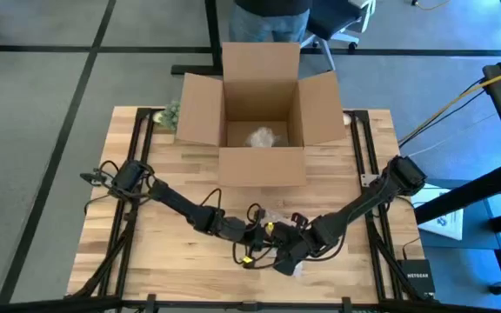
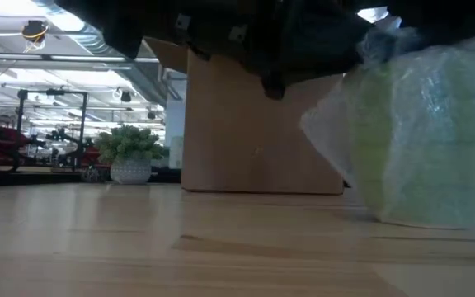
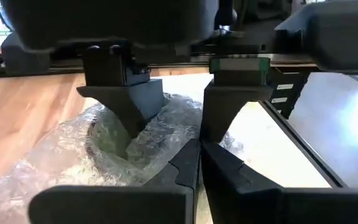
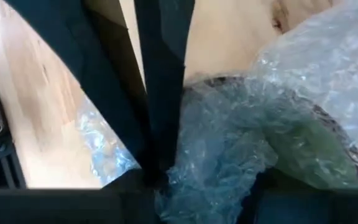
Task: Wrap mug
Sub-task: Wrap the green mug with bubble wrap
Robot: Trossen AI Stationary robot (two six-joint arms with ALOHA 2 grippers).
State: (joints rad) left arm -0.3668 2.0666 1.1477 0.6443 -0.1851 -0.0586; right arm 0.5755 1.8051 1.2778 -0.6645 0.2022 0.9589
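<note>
Near the table's front edge, centre, both grippers meet over the mug — greenish, already swathed in bubble wrap, sitting on the table.

Left of the bundle: left gripper reaches in low from the left side. In its wrist view the two near fingers sit pressed together, nothing visible between them, so clenched on nothing as far as I can see. Just ahead of those fingers, the other arm's two fingers come down spread apart, one digging into the wrap over the mug.

Right of the bundle: right gripper comes in from the right arm, directly on the wrapped mug. Its wrist view shows dark fingers against crumpled wrap, the mug's rim and green body showing through beside them — whether it actually pinches the wrap, cannot tell.

Behind both grippers: open cardboard box, flaps out, with a clump of wrap in it. It blocks the far side. Behind the box's left corner, a small potted plant. Black cabling with small yellow tags loops along the arms at the grippers.
</note>
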